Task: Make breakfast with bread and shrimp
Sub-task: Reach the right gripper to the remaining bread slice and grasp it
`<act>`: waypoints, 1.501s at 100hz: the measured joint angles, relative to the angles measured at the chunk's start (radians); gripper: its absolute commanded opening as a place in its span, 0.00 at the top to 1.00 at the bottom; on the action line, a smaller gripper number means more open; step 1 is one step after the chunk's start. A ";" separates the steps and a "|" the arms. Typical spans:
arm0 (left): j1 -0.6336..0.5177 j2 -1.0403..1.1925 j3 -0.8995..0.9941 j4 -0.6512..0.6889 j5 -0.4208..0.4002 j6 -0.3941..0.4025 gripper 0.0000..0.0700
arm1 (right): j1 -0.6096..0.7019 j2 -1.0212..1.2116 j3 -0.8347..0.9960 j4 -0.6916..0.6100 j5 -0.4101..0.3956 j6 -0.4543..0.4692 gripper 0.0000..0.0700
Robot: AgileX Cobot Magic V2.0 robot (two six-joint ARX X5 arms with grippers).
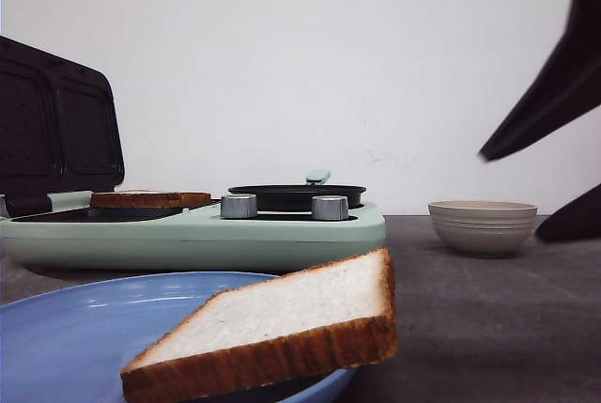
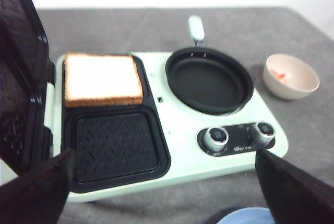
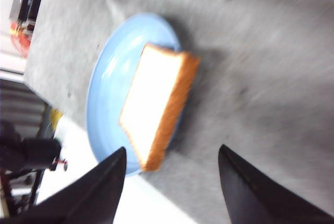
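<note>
Item: my right claw (image 3: 169,185), jaws spread and empty, hangs to the right of the bread slice (image 3: 156,104) overhanging the blue plate (image 3: 109,72), ready to grasp.

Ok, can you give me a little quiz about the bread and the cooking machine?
1. True or false: one bread slice lies in the machine.
2. Where is the other slice? A) blue plate B) pan C) bowl
3. Fill in: the machine's lid is ___.

Key: 1 true. 2 A. 3 open.
</note>
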 measured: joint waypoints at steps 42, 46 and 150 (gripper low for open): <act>0.000 -0.109 -0.059 -0.058 -0.023 0.000 0.00 | 0.208 0.347 0.000 0.279 0.047 0.090 0.45; 0.000 -0.113 -0.059 -0.066 -0.023 0.000 0.00 | 0.210 0.373 0.000 0.303 0.037 0.093 0.45; 0.000 -0.142 -0.059 -0.097 -0.023 0.019 0.00 | 0.223 0.518 0.000 0.472 -0.007 0.146 0.52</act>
